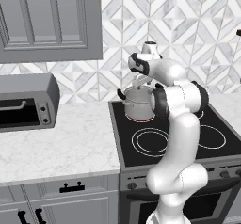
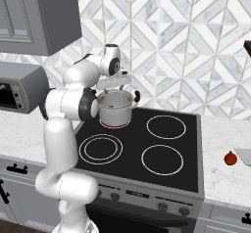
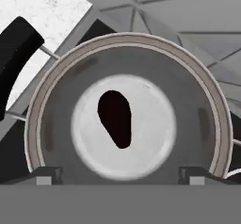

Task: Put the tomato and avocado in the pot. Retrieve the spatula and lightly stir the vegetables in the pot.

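The steel pot (image 1: 136, 104) (image 2: 115, 110) stands on the back left burner of the black stove (image 1: 188, 143). My gripper (image 1: 141, 82) (image 2: 113, 83) hangs just above its mouth, pointing down, open with nothing between its fingers. In the hand view the gripper (image 3: 120, 176) looks straight into the pot (image 3: 127, 39), where a dark avocado (image 3: 116, 118) lies on the shiny bottom. A red tomato (image 2: 230, 158) sits on the marble counter right of the stove, far from the gripper. I cannot make out the spatula.
A dark toaster oven (image 1: 26, 103) stands on the left counter (image 1: 70, 143). A flat light-grey thing (image 2: 244, 154), cut off by the frame edge, lies beside the tomato. The other three burners (image 2: 162, 159) carry nothing. Wall cabinets (image 1: 47, 20) hang at the upper left.
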You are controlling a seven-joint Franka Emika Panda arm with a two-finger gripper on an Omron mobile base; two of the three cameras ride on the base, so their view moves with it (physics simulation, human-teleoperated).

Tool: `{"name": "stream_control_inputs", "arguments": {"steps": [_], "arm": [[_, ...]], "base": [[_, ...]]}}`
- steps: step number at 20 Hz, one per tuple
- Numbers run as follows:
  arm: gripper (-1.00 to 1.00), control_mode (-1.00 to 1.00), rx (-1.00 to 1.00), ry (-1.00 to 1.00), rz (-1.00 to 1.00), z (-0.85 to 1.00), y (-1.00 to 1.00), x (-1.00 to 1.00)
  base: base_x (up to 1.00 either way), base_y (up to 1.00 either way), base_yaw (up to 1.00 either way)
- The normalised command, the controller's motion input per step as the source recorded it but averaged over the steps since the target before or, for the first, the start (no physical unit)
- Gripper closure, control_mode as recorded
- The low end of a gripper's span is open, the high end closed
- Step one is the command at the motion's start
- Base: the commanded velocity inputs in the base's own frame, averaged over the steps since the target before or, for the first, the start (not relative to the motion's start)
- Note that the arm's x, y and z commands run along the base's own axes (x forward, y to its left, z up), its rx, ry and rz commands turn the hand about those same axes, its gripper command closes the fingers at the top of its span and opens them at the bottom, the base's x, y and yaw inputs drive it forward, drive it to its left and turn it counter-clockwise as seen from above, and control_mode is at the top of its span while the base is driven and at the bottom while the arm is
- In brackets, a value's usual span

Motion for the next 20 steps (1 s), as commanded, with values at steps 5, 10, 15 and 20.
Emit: {"name": "stream_control_inputs", "arguments": {"steps": [5, 10, 15, 20], "arm": [[-1.00, -1.00, 0.08, -0.20, -0.36, 0.88, -0.01, -1.00], [-1.00, -1.00, 0.07, -0.21, -0.34, 0.57, 0.09, -1.00], [-1.00, -1.00, 0.00, -0.16, -0.40, 0.24, 0.04, -1.00], [-1.00, -1.00, -0.01, -0.02, -0.11, -0.03, 0.03, -0.78]], "base": [[0.00, 0.00, 0.00], [0.00, 0.00, 0.00], [0.00, 0.00, 0.00], [0.00, 0.00, 0.00]]}}
